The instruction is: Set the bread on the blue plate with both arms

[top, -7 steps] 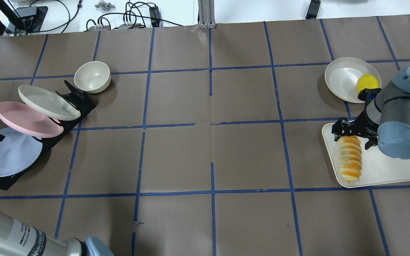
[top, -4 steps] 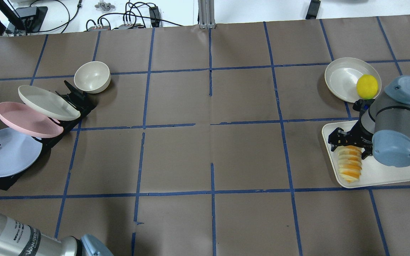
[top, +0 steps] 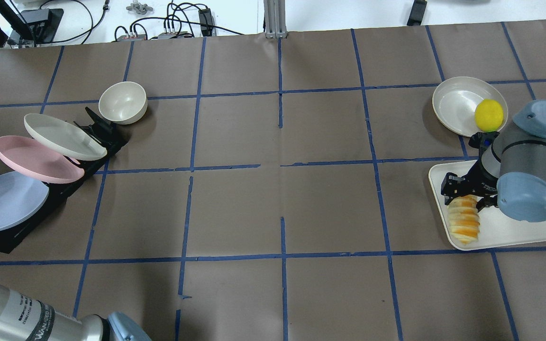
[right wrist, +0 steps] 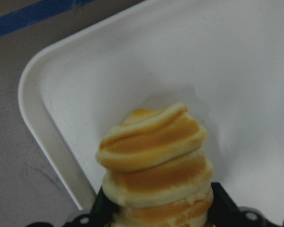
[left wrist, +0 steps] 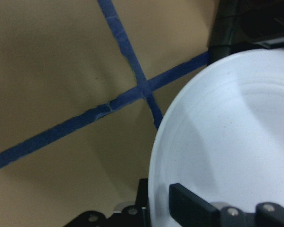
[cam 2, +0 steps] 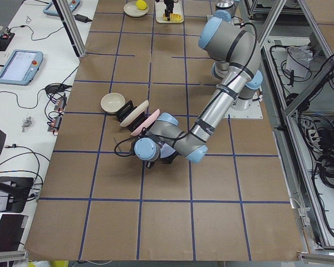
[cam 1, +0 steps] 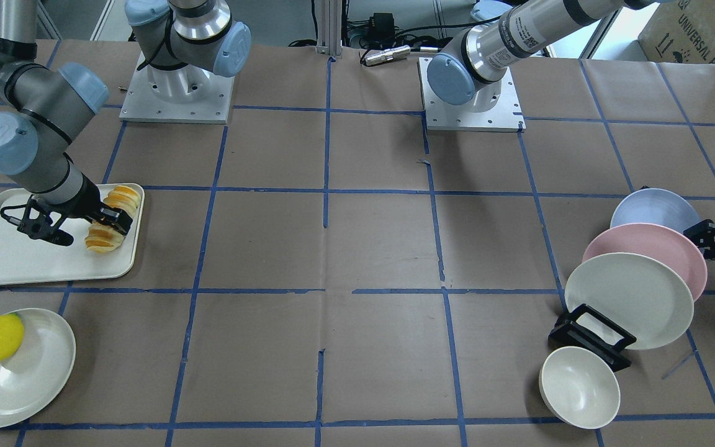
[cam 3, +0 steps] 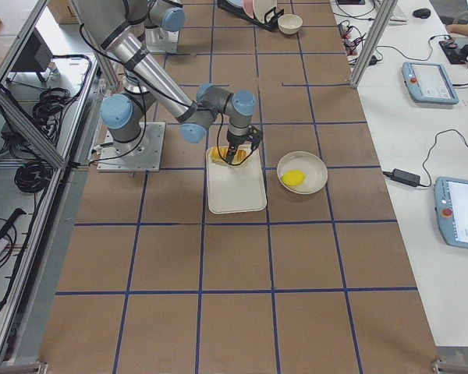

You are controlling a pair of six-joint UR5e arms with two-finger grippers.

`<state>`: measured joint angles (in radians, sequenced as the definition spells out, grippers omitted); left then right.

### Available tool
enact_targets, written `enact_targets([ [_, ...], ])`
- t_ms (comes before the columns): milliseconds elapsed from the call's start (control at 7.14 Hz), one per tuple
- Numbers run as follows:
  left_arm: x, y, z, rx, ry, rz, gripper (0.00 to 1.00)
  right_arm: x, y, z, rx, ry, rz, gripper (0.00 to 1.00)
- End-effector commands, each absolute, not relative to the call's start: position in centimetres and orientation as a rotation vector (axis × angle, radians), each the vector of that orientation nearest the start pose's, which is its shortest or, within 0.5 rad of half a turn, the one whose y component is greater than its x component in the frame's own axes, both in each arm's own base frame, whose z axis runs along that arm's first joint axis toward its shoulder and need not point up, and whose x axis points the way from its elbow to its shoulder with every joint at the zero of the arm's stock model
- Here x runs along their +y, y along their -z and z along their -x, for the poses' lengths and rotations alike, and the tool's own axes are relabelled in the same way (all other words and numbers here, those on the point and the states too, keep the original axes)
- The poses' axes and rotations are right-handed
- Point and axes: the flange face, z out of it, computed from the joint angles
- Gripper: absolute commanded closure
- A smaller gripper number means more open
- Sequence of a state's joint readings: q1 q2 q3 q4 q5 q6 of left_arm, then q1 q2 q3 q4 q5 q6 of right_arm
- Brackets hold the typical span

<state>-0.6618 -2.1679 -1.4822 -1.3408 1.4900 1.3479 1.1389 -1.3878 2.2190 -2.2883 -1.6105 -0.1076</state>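
My right pincer (top: 466, 195) straddles the bread (top: 464, 225) crosswise toward its far end, fingers closing on both flanks but not yet gripping. The loaf's long axis runs near-to-far along the left edge of the white tray (top: 514, 232) at the right end of the worktop (top: 301, 203). The blue plate (top: 7, 203) leans in its rack (top: 3, 241) at the opposite, left end, well apart, its rim between the fingers of my left pincer (cam 1: 705, 241); whether they are clamped I cannot tell.

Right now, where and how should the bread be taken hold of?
Grip the bread across its narrow width near mid-length, coming straight down from above: it lies flat on the tray, long and ridged; the right gripper straddles it that way.
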Motion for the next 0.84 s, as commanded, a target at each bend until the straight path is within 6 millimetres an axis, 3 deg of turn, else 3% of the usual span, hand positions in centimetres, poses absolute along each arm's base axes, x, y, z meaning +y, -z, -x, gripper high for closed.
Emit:
enact_targets([
  [0,-52.3,-21.8,-41.3,3.328,-0.094,-0.728,0.92,-44.3,-18.2,6.2,3.104,-0.196,-0.488,0.94],
  [140,-52.2,-25.0,-40.0,3.318,-0.099,-0.707,0.92,-44.0,-19.2,6.1,3.105,-0.216,-0.476,0.94],
  [420,-50.3,-33.2,-36.6,3.28,-0.155,-0.723,0.94,-42.6,-24.4,5.6,3.141,-0.18,-0.397,0.94],
  [700,-46.9,-40.8,-33.0,3.28,-0.163,-0.719,0.94,-41.6,-32.7,5.1,3.169,-0.104,-0.388,0.93],
])
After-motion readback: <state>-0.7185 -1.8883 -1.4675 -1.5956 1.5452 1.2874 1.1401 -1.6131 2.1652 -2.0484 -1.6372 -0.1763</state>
